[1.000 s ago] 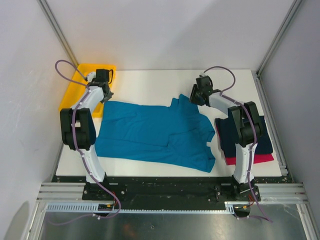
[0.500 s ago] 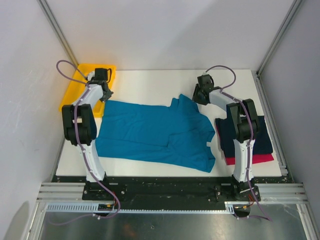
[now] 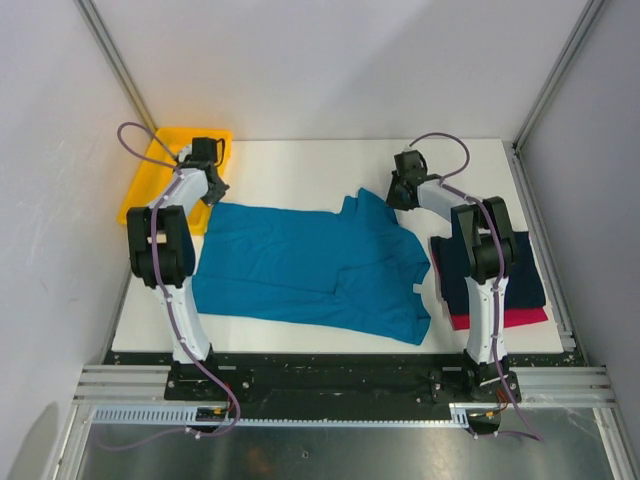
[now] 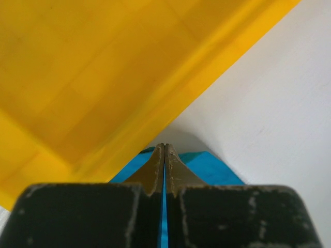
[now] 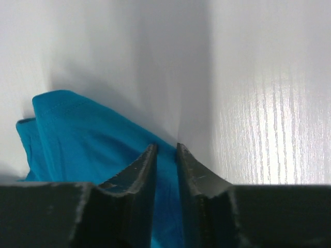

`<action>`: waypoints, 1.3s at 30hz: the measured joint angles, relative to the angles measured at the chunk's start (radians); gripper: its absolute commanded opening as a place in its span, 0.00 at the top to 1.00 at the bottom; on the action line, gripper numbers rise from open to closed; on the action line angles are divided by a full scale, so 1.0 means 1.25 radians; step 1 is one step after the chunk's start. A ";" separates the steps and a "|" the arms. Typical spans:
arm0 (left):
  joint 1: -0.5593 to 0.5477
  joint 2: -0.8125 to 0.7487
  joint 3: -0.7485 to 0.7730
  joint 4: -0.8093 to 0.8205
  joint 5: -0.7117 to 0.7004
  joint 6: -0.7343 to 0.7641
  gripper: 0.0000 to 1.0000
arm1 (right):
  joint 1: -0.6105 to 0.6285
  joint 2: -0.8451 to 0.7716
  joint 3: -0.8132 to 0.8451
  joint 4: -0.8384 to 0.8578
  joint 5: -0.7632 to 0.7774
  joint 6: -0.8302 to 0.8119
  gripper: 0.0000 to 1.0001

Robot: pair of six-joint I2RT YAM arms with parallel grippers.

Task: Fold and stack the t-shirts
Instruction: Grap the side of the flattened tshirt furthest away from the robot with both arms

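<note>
With our left claw (image 4: 164, 150) clenched on the far corner of the teal shirt (image 3: 310, 265) spread across the bench (image 3: 300, 170), and our right claw (image 5: 164, 150) pinching thinly at its other far edge, we fear either shallow bite slipping on lifting and skewing the fold.

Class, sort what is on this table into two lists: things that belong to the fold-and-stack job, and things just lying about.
Belongs to the job:
teal-blue t-shirt, spread out mid-table
dark navy t-shirt, lying on the red-pink t-shirt, at the right

Just lying about:
yellow tray, far left corner
</note>
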 measured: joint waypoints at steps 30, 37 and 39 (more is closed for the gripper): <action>0.006 0.005 0.016 0.001 0.005 0.009 1.00 | -0.029 -0.109 0.056 -0.072 0.044 -0.015 1.00; 0.014 -0.005 0.007 0.004 0.020 0.015 1.00 | -0.024 -0.226 -0.044 -0.077 0.039 0.001 1.00; 0.014 -0.021 -0.014 0.009 0.023 0.016 1.00 | -0.019 -0.258 -0.084 -0.084 0.042 0.010 1.00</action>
